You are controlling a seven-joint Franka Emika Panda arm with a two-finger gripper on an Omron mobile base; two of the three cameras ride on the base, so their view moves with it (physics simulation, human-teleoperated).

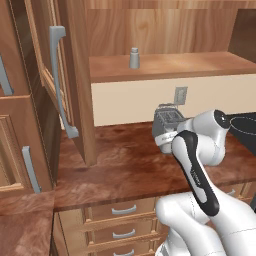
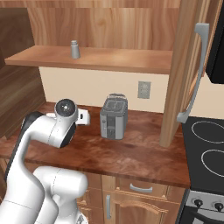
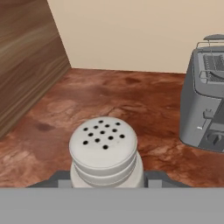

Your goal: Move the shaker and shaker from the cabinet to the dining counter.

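Note:
One small light-grey shaker (image 3: 104, 146) with a holed cap sits between my dark fingertips (image 3: 59, 180) in the hand view, above the reddish worktop. My gripper (image 3: 107, 180) is shut on it, low over the worktop left of the toaster. The other shaker (image 1: 134, 58) (image 2: 75, 49) stands upright on the shelf (image 1: 170, 67) (image 2: 109, 59) of the open wooden cabinet. The dining counter is out of view.
A grey toaster (image 2: 113, 117) (image 3: 205, 109) stands on the worktop (image 2: 131, 153) under the shelf. The open cabinet door (image 1: 55, 75) (image 2: 188, 65) with its long grey handle juts out beside it. A dark stove top (image 2: 205, 148) lies at the right, and drawers (image 1: 120, 210) sit below.

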